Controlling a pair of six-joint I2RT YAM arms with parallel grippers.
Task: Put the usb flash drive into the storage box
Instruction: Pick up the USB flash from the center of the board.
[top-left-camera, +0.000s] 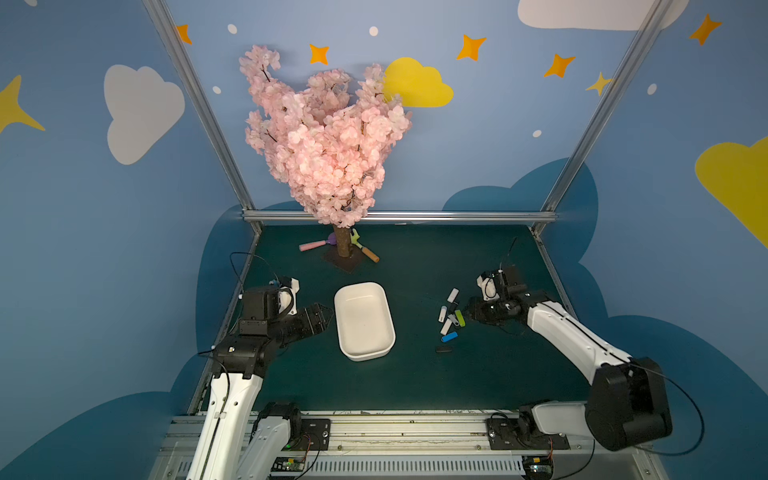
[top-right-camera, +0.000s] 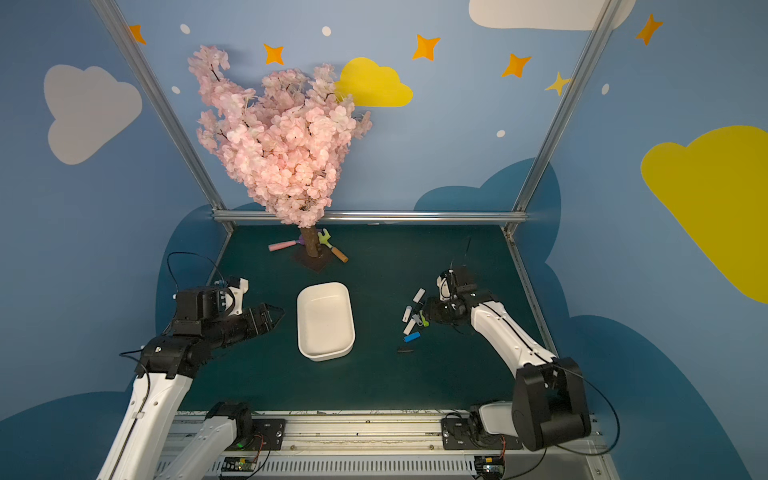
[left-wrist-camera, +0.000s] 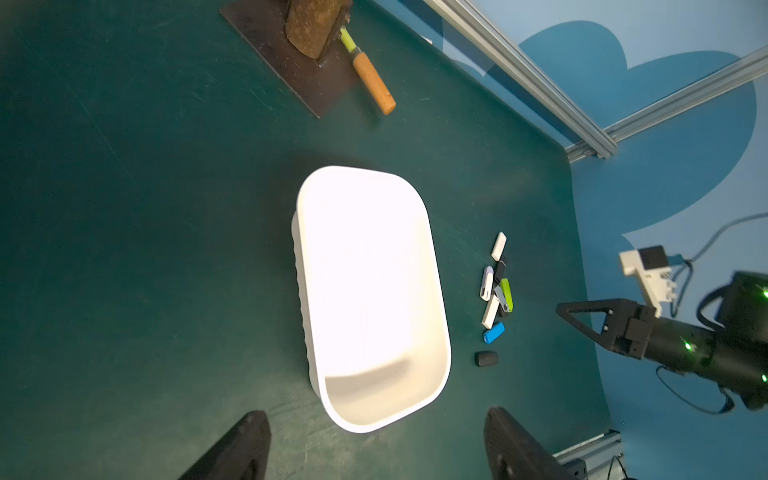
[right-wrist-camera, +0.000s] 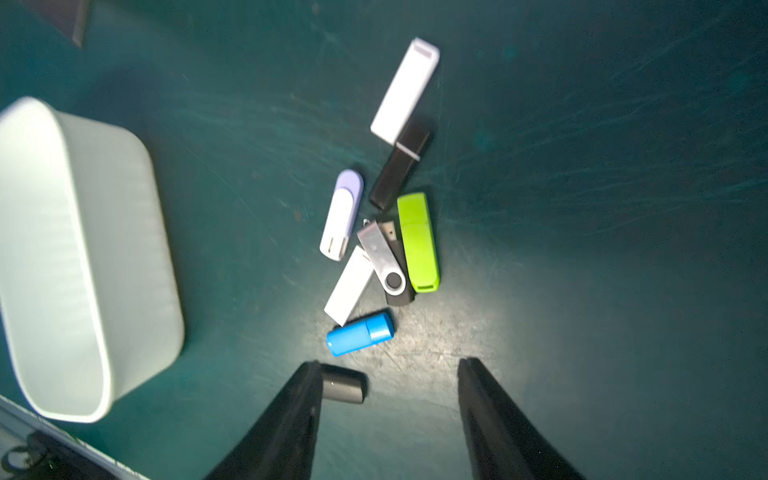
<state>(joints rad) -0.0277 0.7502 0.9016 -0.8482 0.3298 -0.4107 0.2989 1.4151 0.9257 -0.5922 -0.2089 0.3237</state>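
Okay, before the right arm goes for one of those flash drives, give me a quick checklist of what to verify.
1. The storage box stands upright and empty: ok.
2. The right tool is open and holds nothing: ok.
3. A drive sits between its fingers: not ok, only bare mat is there.
4. The small black piece is clear of the finger beside it: cannot tell.
5. The green drive is free of its neighbours: not ok, it lies against the swivel drive.
6. The left tool is outside the box opening: ok.
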